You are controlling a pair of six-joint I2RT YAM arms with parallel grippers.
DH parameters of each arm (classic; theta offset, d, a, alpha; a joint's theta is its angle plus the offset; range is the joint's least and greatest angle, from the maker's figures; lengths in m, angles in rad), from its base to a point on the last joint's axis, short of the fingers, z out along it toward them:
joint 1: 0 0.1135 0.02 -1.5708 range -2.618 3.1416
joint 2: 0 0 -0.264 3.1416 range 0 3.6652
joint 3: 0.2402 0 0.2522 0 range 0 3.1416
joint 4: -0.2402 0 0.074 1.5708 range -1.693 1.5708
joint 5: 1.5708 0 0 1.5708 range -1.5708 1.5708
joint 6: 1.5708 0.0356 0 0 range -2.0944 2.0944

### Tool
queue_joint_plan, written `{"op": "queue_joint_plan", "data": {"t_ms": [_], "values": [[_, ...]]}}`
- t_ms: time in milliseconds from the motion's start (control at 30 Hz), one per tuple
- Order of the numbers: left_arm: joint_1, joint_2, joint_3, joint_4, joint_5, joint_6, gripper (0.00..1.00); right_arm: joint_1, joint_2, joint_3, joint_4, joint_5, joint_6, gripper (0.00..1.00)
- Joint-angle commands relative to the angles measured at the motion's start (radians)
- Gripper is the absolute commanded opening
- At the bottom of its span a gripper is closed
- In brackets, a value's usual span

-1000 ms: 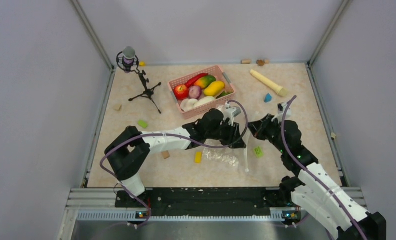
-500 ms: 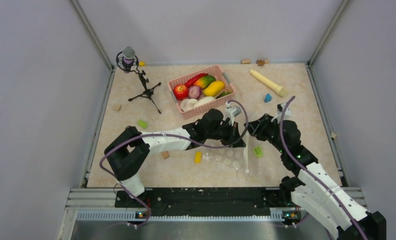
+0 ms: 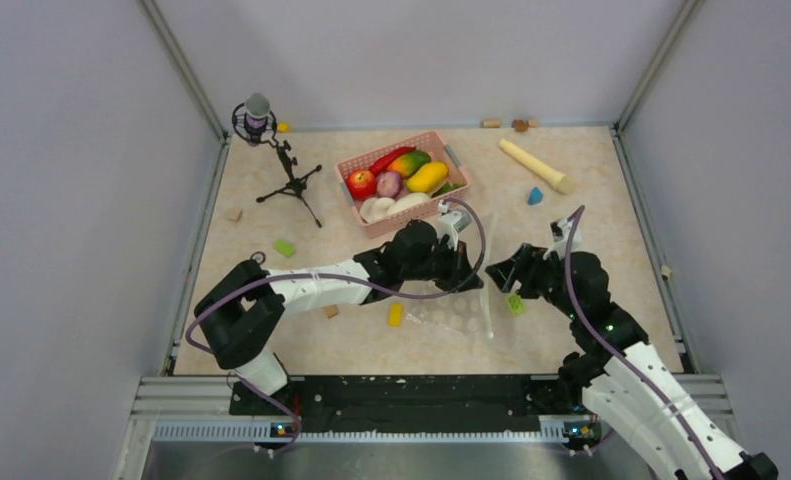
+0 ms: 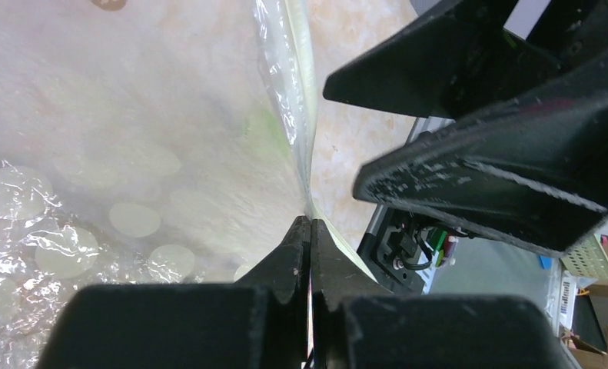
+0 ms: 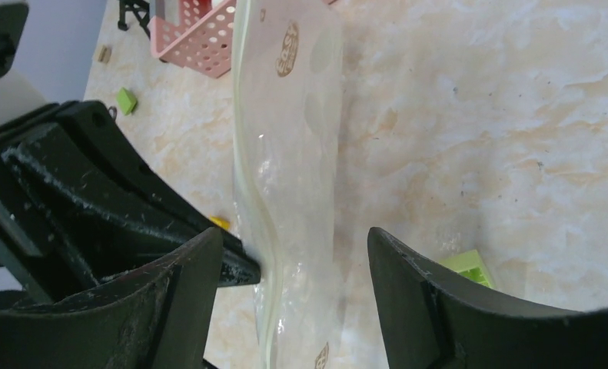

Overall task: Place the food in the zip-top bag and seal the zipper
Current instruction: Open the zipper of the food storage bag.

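The bag (image 3: 456, 318) lay crinkled on the table (image 3: 591, 230) near the arms, empty as far as could be seen; one edge was lifted, probably so that its mouth could be opened; the left gripper (image 4: 310, 223) had its jaws pressed together, pinching that edge; the right gripper (image 5: 294, 234) stood just beside, jaws spread to either side of the plastic without gripping it, seemingly ready to take the opposite lip; the food (image 3: 396, 180) sat in the pink basket (image 3: 411, 215) just beyond, none of it bagged; a green block (image 3: 516, 303) lay beside the right gripper; whether the zipper (image 4: 299, 92) was sealed could not be told, and from above the lifted edge showed as a pale strip between the grippers.
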Motion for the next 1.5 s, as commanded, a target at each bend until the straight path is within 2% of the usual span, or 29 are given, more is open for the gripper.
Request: {"op": "queue_joint_plan", "data": {"t_ms": [0, 133, 367, 733, 933, 1200, 1467], "values": [[0.002, -0.039, -0.008, 0.053, -0.024, 0.019, 0.00, 0.007, -0.043, 0.032, -0.054, -0.089, -0.064, 0.68], [0.002, -0.034, -0.004, 0.062, -0.007, 0.008, 0.00, 0.007, -0.028, 0.028, -0.056, -0.119, -0.098, 0.66], [0.002, -0.027, -0.004, 0.070, 0.002, -0.006, 0.00, 0.006, 0.038, 0.016, -0.066, -0.049, -0.111, 0.58], [0.001, -0.037, -0.015, 0.073, 0.023, -0.003, 0.00, 0.006, 0.082, -0.014, -0.005, 0.027, -0.094, 0.57], [0.001, -0.035, -0.021, 0.095, 0.049, -0.004, 0.00, 0.006, 0.074, -0.029, 0.098, -0.115, -0.103, 0.57], [0.000, -0.060, -0.042, 0.116, 0.066, -0.007, 0.00, 0.006, 0.119, -0.040, 0.110, 0.039, -0.044, 0.57], [0.000, -0.127, -0.084, 0.100, -0.004, 0.017, 0.00, 0.006, 0.207, -0.047, 0.107, 0.164, -0.006, 0.55]]}}
